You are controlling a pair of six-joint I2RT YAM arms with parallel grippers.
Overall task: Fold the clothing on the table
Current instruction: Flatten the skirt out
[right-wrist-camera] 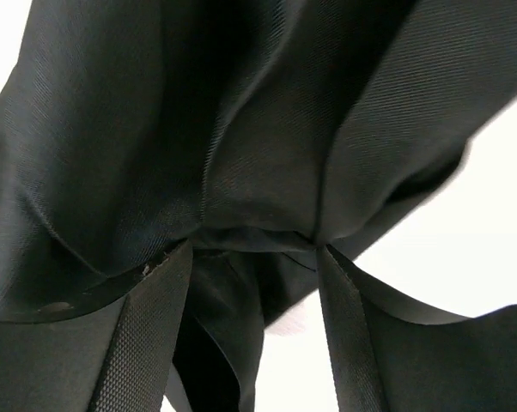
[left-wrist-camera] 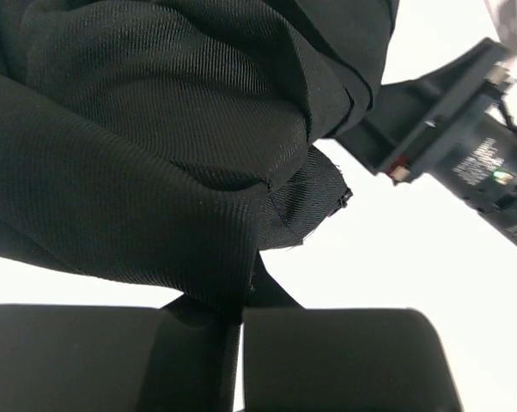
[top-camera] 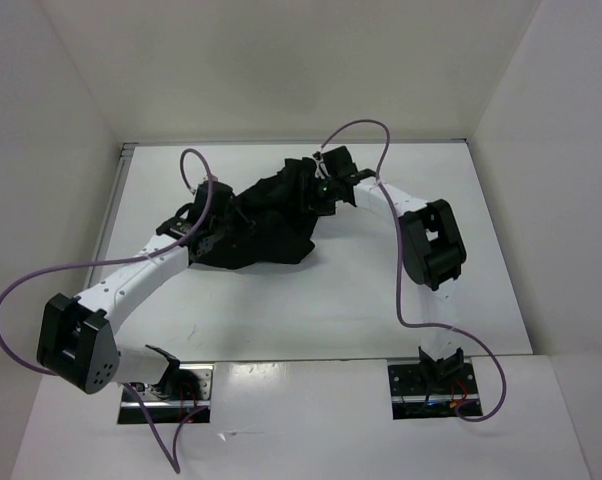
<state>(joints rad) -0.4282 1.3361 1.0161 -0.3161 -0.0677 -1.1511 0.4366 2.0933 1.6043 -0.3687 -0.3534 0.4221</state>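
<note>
Clothing (top-camera: 266,225) in crumpled heap, far centre of surface (top-camera: 381,300) — no fold visible yet. Left fingers (left-wrist-camera: 344,360) pinched tight on cloth edge; right fingers (right-wrist-camera: 147,343) apart, closing on thick bunch. Spreading flat and all folding left.

Nothing readable is showing anywhere. Small white print is sitting on the black housing (left-wrist-camera: 482,165) of the right arm, too blurred to read.

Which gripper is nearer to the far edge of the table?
Right. The right gripper is at the far end of the clothing, close to that table edge; the left gripper is at its left end, farther back.
</note>
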